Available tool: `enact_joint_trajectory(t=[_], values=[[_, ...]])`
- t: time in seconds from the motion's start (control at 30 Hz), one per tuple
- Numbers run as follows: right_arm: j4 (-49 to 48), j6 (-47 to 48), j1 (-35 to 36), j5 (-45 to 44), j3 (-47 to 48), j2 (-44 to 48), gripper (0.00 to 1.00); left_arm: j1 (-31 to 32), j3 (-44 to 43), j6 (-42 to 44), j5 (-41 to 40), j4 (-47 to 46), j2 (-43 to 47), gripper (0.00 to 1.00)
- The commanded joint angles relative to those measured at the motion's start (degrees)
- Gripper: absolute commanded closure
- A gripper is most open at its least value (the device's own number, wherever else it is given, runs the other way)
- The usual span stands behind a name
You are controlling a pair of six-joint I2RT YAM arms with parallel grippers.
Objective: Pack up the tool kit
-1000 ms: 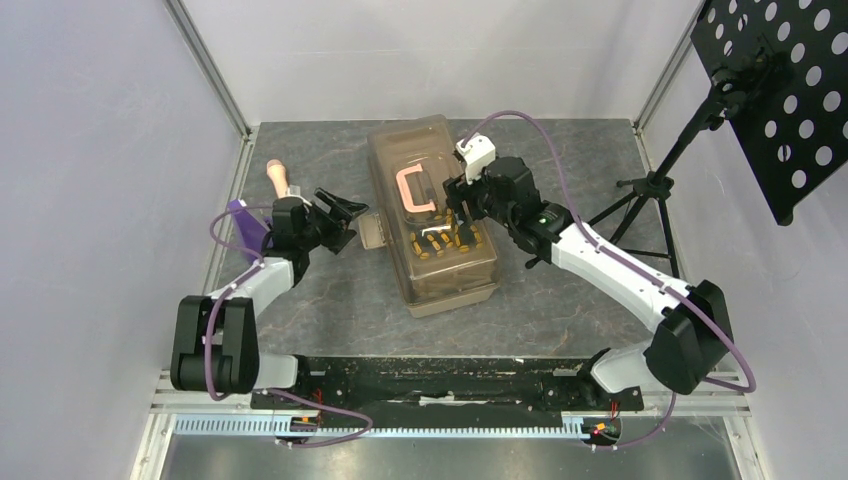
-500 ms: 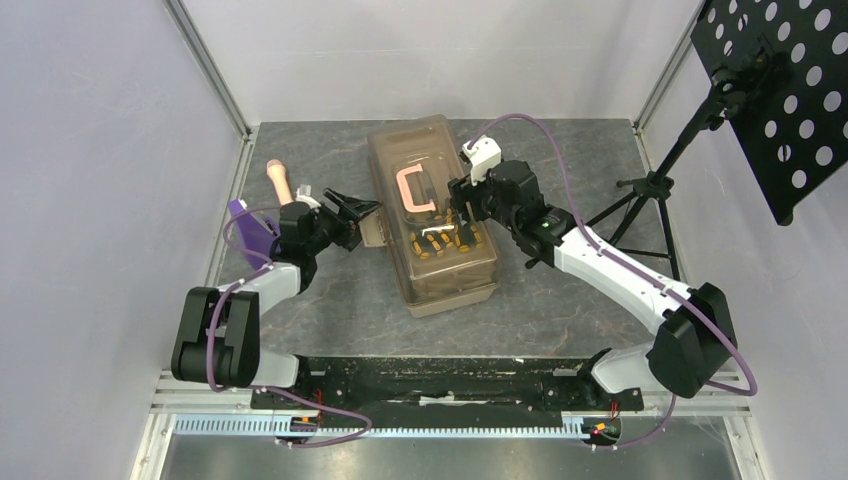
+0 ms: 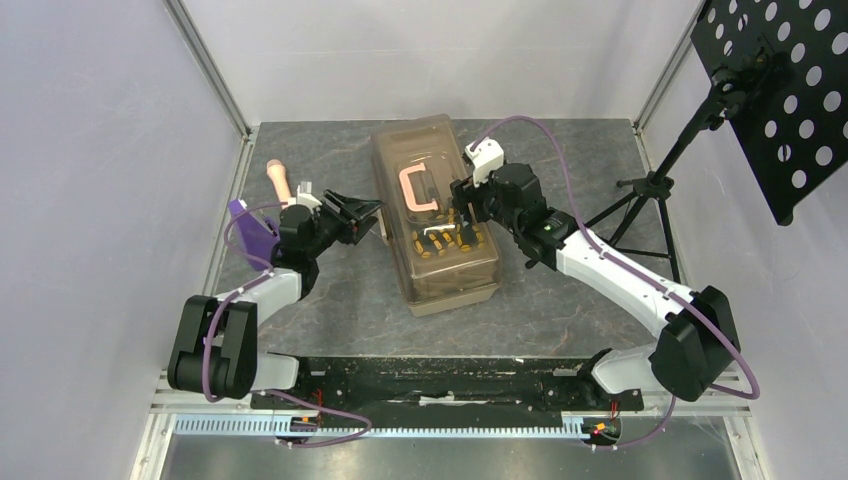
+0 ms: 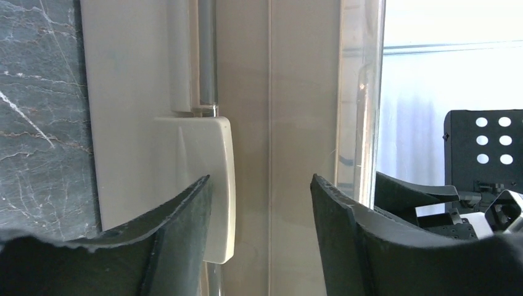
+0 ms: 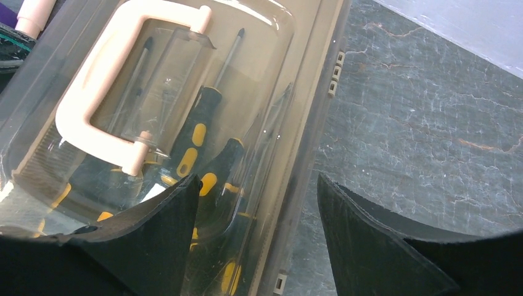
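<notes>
The tool kit's tan translucent toolbox [image 3: 445, 265] lies shut in the middle of the table, with its pinkish handle [image 3: 415, 190] flat on the lid. Yellow-and-black screwdrivers [image 5: 198, 132] show through the lid. My left gripper [image 3: 364, 214] is at the box's left side, open, with both fingers outside the box, facing its side wall. The cream latch [image 4: 213, 160] sits just behind the left finger. My right gripper [image 3: 462, 216] hangs open over the lid's right edge, one finger above the lid and the other above the table. Neither holds anything.
A beige rounded-end rod [image 3: 279, 180] and a purple block [image 3: 248, 228] lie at the table's left edge behind my left arm. A black perforated plate on a tripod stand [image 3: 652, 185] is outside the right frame post.
My left gripper has moved right from the open table to the toolbox's left-side latch, and its jaws have narrowed. My right gripper has shifted only slightly along the lid's right edge.
</notes>
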State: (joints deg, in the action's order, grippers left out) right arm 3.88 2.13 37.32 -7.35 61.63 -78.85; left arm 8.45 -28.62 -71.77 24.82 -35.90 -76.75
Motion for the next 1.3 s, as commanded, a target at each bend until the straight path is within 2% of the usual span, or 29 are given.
enact_joint_trajectory(t=[0.0,0.07,0.3,0.63,0.83,1.03,1.13,1.27], values=[[-0.3,-0.1,-0.1,-0.1,-0.9,1.6,0.28,2.2,0.7,-0.9,2.5,-3.3,-0.6,0.39],[-0.4,-0.1,-0.2,-0.2,-1.1,1.7,0.28,2.3,1.0,-1.1,2.3,-3.4,-0.8,0.47],[-0.6,-0.3,-0.2,0.1,-1.2,1.2,0.28,3.2,1.5,-0.8,1.1,-2.0,-0.1,0.62],[-0.6,-0.4,-0.2,0.6,-1.7,-0.1,0.29,9.2,-1.4,-0.4,-1.6,0.4,0.4,0.84],[-0.7,0.0,-0.5,0.2,-2.3,-0.1,0.29,10.4,-2.8,2.0,-3.9,2.7,2.1,0.82],[-0.4,-0.1,-2.3,0.6,-3.1,0.2,0.29,6.2,1.1,1.9,-5.9,2.1,2.2,0.7],[-0.3,-0.1,-2.9,1.3,-3.5,0.4,0.3,3.3,4.4,1.3,-6.7,-0.7,2.6,0.61],[-0.4,-0.1,-3.5,2.2,-3.8,0.5,0.3,0.3,8.4,1.0,-8.6,-5.1,2.6,0.55]])
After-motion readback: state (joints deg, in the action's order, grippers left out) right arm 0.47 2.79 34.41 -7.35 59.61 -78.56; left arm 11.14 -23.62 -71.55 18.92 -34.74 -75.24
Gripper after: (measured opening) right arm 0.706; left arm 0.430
